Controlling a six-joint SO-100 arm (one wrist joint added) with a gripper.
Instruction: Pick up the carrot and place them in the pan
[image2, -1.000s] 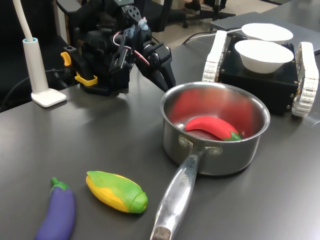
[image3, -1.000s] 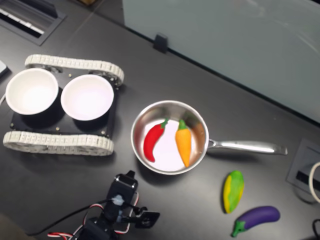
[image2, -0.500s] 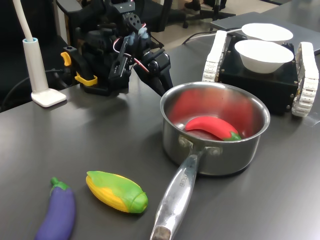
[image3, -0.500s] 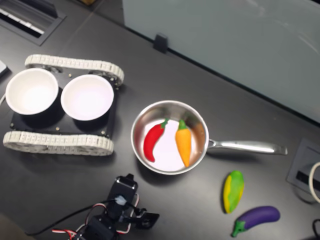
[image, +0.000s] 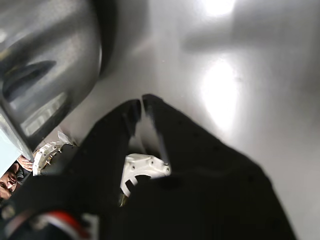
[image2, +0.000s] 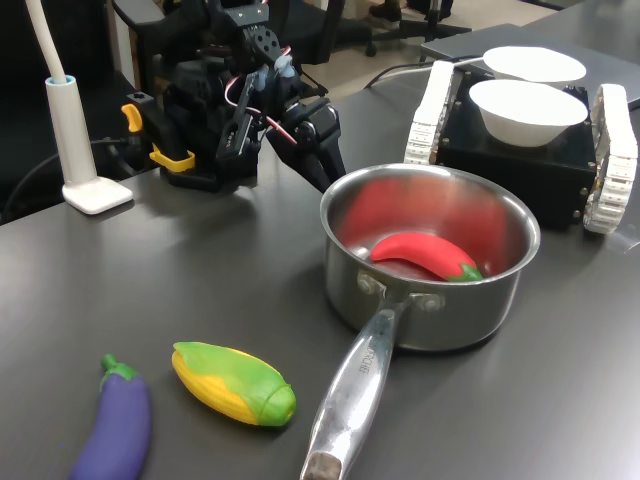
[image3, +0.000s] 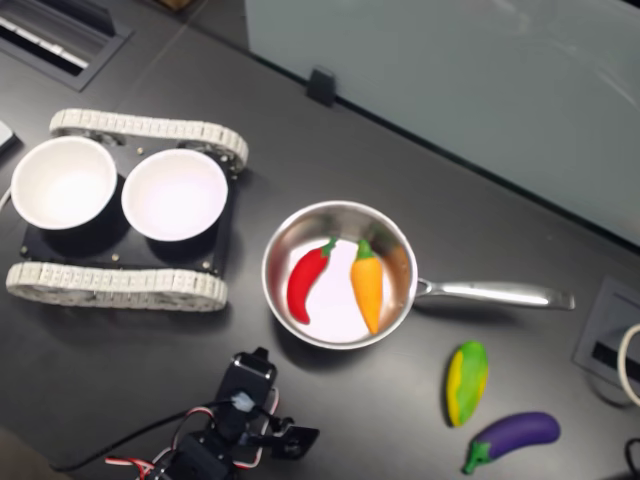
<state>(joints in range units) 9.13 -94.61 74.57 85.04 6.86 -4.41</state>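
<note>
We locate the carrot (image3: 366, 286) inside the pan (image3: 283, 245), beside a red chili pepper (image3: 305, 281), in the second exterior view. We find the gripper (image: 140, 103) just outside the pan wall, its jaws nearly together and holding nothing.

no readable text, labels, or numbers
</note>
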